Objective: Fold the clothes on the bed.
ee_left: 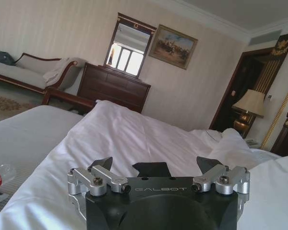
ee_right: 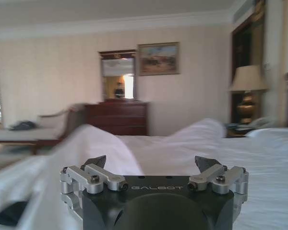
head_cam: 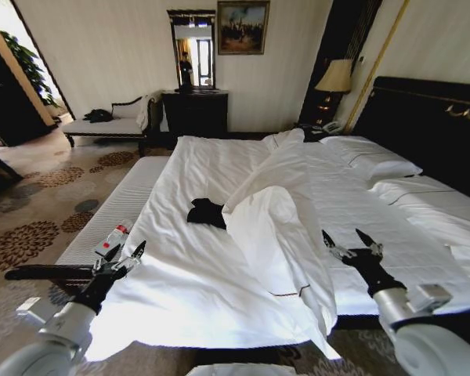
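Two pincers apart, gripping nothing: my left pincer (head_cam: 124,257), my right pincer (head_cam: 349,241). The clothes (head_cam: 207,213) lie bunched on the bed (head_cam: 196,282), beside the duvet (head_cam: 278,227)

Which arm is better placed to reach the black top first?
Probably left. The black top lies on the bed left of the duvet ridge, and the open left gripper has flat sheet between. The open right gripper sits beyond that ridge.
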Robot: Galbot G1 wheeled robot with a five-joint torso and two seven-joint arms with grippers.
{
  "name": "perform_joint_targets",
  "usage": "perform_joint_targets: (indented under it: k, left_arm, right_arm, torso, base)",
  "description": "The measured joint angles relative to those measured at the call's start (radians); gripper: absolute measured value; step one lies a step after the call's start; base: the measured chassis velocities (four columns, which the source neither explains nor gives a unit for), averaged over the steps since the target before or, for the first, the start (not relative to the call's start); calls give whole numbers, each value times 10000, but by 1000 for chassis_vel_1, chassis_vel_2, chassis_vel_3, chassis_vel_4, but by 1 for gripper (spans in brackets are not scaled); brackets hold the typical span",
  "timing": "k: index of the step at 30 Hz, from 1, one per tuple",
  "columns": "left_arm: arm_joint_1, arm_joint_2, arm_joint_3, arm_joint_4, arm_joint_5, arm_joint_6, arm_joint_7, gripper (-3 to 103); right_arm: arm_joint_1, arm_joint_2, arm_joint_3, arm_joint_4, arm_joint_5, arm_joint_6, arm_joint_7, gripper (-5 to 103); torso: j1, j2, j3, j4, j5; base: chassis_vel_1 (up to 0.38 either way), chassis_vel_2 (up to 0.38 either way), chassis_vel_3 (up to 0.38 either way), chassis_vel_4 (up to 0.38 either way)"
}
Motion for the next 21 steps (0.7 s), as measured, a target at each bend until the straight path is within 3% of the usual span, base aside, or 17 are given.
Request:
perform_joint_targets:
  k: [2, 7, 8, 11, 13, 21]
  left_arm:
    - [-1, 0, -3, 37, -45, 6, 2, 98]
    - [35, 63, -84, 202, -397, 52, 6, 98]
    - [35, 63, -84, 202, -397, 52, 6, 98]
    - [178, -40, -244, 290, -598, 104, 11, 98]
    - [251, -121, -280, 305, -627, 128, 12, 98]
    - [275, -292, -212, 350, -494, 165, 14, 99]
  right_arm:
    - [86, -296, 140, 125, 528, -207, 89, 100]
    - [988, -1734, 475, 266, 3011, -1200, 684, 100]
    - [988, -1734, 475, 266, 3011, -1200, 684, 100]
    - [2115, -3128, 93, -145, 4109, -1621, 882, 100]
    - [2854, -3831, -360, -636, 4306, -1723, 891, 100]
    - [4429, -5507, -1707, -1771, 4670, -1853, 821, 100]
  torso:
    - [0, 0, 0, 0, -3]
    - [-1, 1, -1, -2, -4]
    - [-1, 1, -1, -2, -4]
    - [0, 0, 0, 0, 0]
    - [1, 0, 0, 0, 1]
    - [2, -1, 0, 0, -4]
  base:
    - [0, 0, 0, 0]
    - [0, 0, 0, 0]
    - [0, 0, 0, 0]
    - [0, 0, 0, 0]
    - [0, 0, 0, 0]
    - [0, 0, 0, 0]
